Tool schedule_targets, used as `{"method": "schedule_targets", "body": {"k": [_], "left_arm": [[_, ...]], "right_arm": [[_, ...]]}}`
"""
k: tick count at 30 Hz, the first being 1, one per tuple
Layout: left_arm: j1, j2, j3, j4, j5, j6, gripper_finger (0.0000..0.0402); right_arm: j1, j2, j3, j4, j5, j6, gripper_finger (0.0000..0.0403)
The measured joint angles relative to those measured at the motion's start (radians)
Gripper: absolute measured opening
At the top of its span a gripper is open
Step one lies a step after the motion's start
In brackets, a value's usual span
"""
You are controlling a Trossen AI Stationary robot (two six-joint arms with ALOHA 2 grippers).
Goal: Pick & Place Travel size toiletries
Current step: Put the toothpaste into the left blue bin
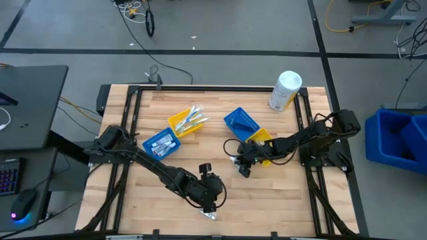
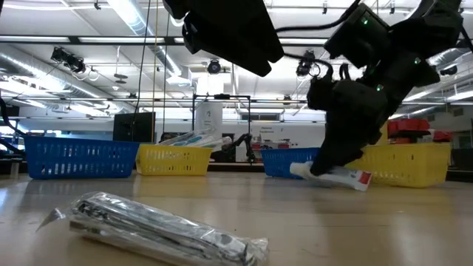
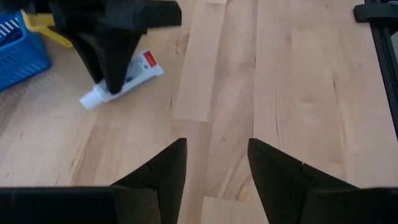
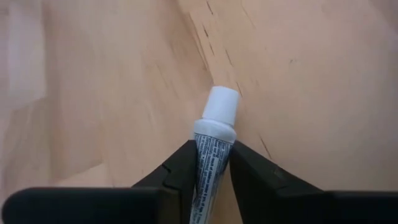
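A small white toothpaste tube (image 3: 138, 70) with a red-and-blue label and a white cap (image 4: 222, 102) sits mid-table, right of centre, in my right gripper (image 4: 211, 144), which is shut on it. My left gripper (image 3: 214, 146) hangs open over bare wood near the table's near edge (image 1: 209, 203). A silver foil-wrapped packet (image 2: 162, 229) lies flat on the table just nearer than it. More toiletries lie in a yellow bin (image 1: 187, 123) and a blue bin (image 1: 160, 142). My right gripper pinches the toothpaste tube between its two fingers (image 4: 186, 165) on the body just behind the cap (image 4: 211, 134). The fingers come down steeply from above (image 3: 112, 74), and the cap pokes out past them. The tube lies nearly level at table height (image 2: 344, 177); whether it rests on the wood, I cannot tell.
A second blue bin (image 1: 240, 121) and a yellow bin (image 1: 262, 137) stand just beyond my right gripper. A large white cylindrical container (image 1: 285, 90) lies near the far right corner. Bare wood stretches between the two grippers and along the near edge.
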Motion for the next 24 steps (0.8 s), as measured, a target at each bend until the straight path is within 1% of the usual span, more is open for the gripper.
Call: {"method": "schedule_targets", "body": {"k": [7,9,11,13,17,20,22,24], "left_arm": [[0.0,0.0,0.0,0.001,0.0,-0.01,0.018],[0.0,0.0,0.0,0.001,-0.004,-0.028,0.018],[0.001,0.0,0.0,0.003,-0.03,-0.07,0.018],[0.004,0.0,0.0,0.002,-0.085,-0.174,0.018],[0.016,0.0,0.0,0.003,-0.2,-0.454,0.018],[0.019,0.0,0.0,0.004,-0.338,-0.614,0.018],[0.024,0.0,0.0,0.014,-0.412,-0.687,0.018],[0.031,0.0,0.0,0.055,-0.454,-0.689,0.018]], "right_arm": [[0.0,-0.14,0.0,-0.097,0.0,-0.034,0.0096],[0.0,-0.169,0.0,-0.108,0.0,-0.038,0.0094],[0.0,-0.199,0.0,-0.11,0.0,-0.06,0.0094],[0.001,-0.233,-0.001,-0.096,0.0,-0.087,0.0094],[0.002,-0.324,-0.001,-0.062,0.001,-0.134,0.0094],[0.006,-0.389,-0.001,0.009,0.001,-0.155,0.0094],[0.014,-0.416,-0.001,0.083,0.003,-0.187,0.0094],[0.029,-0.427,-0.001,0.167,0.003,-0.231,0.0094]]}}
